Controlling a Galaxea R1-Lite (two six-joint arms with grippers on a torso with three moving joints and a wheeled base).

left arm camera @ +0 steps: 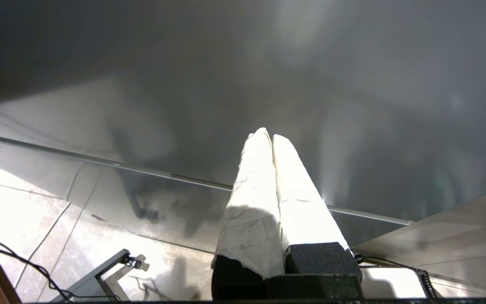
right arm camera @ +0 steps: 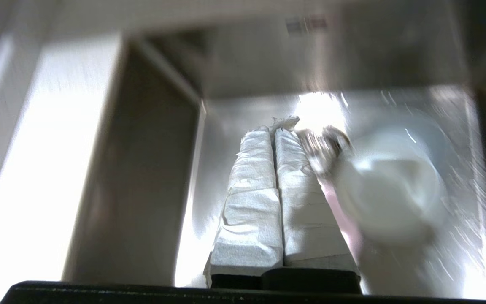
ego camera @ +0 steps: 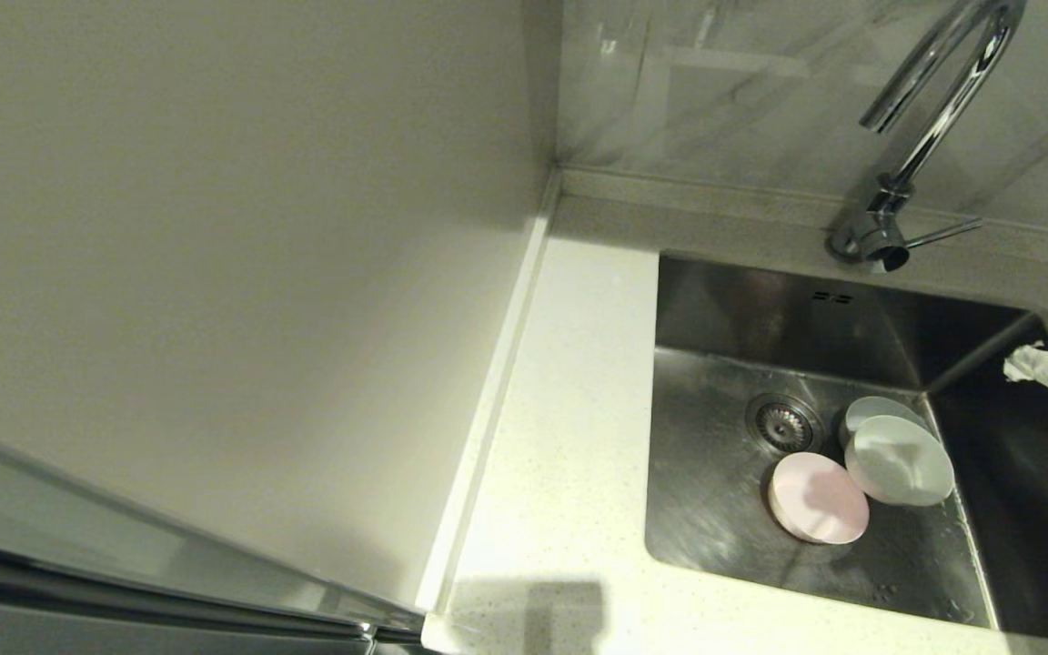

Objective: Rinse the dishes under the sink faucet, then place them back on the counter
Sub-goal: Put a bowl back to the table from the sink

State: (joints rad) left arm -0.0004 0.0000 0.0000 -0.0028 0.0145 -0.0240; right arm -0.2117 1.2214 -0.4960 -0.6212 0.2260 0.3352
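Note:
Three dishes lie in the sink (ego camera: 715, 509), right of the drain (ego camera: 783, 423): a pale pink bowl (ego camera: 820, 498), a whitish bowl (ego camera: 899, 459) overlapping it, and a pale blue-grey one (ego camera: 879, 411) behind. The chrome sink faucet (ego camera: 929, 127) rises behind the basin with its spout out over the basin. My right gripper (ego camera: 1044, 366), wrapped in white, is at the sink's right rim, above and apart from the bowls. In the right wrist view that gripper (right arm camera: 273, 128) is shut on a thin white tissue, with the whitish bowl (right arm camera: 390, 185) and the pink bowl (right arm camera: 344, 219) beside it.
The speckled counter (ego camera: 569, 409) runs along the sink's left side, bounded by a cream wall panel (ego camera: 215, 273). My left gripper (left arm camera: 268, 136) is shut and empty, parked low, facing a cabinet front with floor tiles (left arm camera: 23, 219) below it. A thin lever (ego camera: 942, 234) sticks out from the faucet base.

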